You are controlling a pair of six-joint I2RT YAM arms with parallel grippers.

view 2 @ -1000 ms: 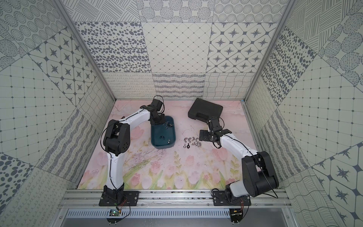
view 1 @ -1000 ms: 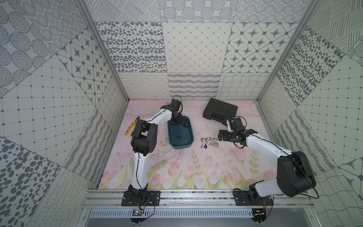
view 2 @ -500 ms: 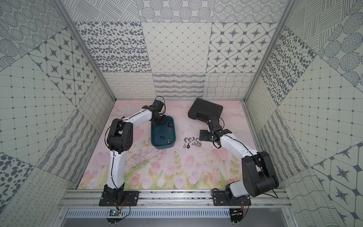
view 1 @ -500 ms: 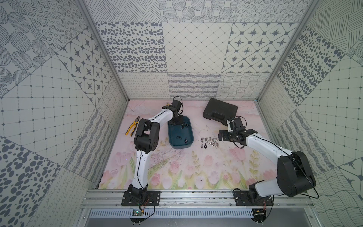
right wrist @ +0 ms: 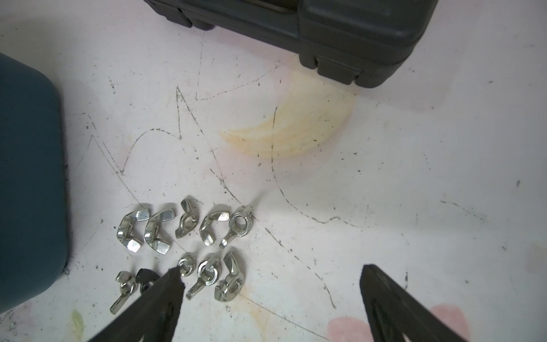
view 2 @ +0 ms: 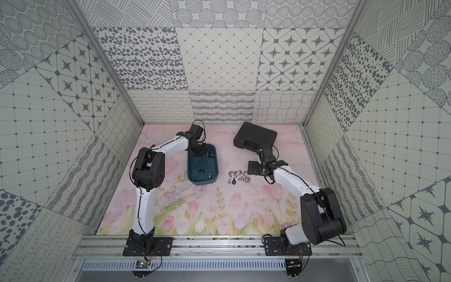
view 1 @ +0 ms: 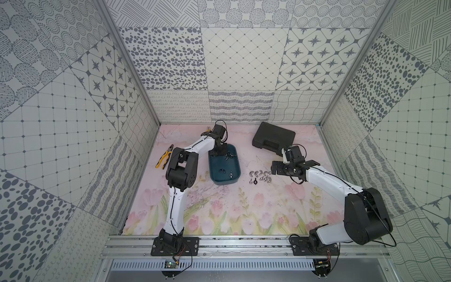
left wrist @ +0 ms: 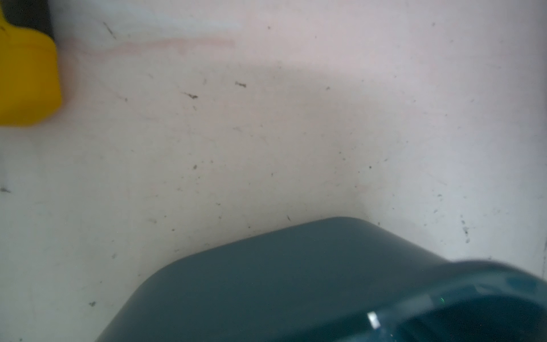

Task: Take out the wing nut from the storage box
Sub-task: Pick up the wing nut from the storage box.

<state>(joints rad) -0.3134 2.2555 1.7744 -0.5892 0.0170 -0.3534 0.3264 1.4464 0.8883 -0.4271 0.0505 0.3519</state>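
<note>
The dark teal storage box (view 1: 220, 162) (view 2: 198, 163) sits on the table (view 1: 244, 214) left of centre, its long side running away from the robot. A few silver wing nuts (view 1: 221, 170) lie inside it, two toward the nearer end and more at the far end. The left pincer (view 1: 219, 153) reaches down into that far end, just beside the far nuts. Its jaws are pressed together, but whether a nut sits between them cannot be told. The wrist hides the tips in both top views, and the left wrist view shows only the box's outer wall (left wrist: 281, 281), scuffed table and part of a yellow handle. To the right of the box, apart from it, a cluster of loose nuts (view 1: 260, 177) (right wrist: 183, 245) lies in two rough rows on the table, with one small black piece (right wrist: 145, 275) among them. The right pincer (right wrist: 272, 275) hovers just beside that cluster, jaws spread wide over bare table; in the right wrist view one finger (right wrist: 165, 296) overlaps the nearest nuts. A black case (view 1: 273, 139) lies closed toward the back right. Yellow-handled pliers (view 1: 166, 156) lie on the table to the left of the left arm.
</note>
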